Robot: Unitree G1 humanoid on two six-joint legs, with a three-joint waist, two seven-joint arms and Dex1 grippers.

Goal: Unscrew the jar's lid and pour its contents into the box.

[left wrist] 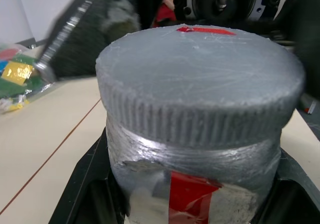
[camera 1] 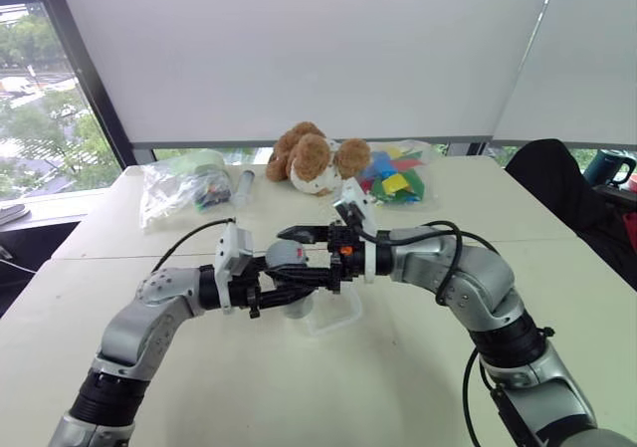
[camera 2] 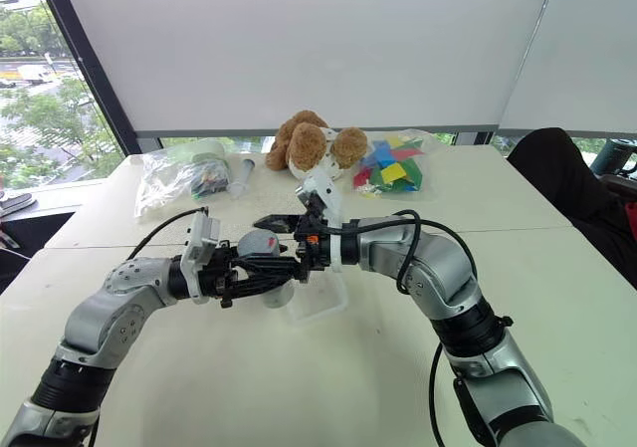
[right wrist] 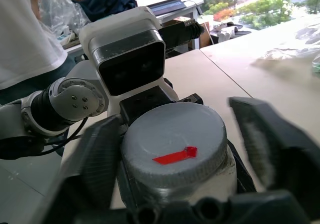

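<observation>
The jar, silvery with a red patch, is held upright above the table, and my left gripper is shut on its body. Its ribbed grey lid carries a red arrow mark and faces up. The black fingers of my right gripper sit on either side of the lid, closing in on its rim. Both grippers meet at mid-table, pointing at each other. The box, a shallow clear tray, lies on the table just below and behind the jar. The contents are hidden inside the jar.
At the table's far side sit a brown teddy bear, a clear bag of coloured pieces, another clear bag and a grey tube. A dark chair stands at the far right. A person in white stands off to my left.
</observation>
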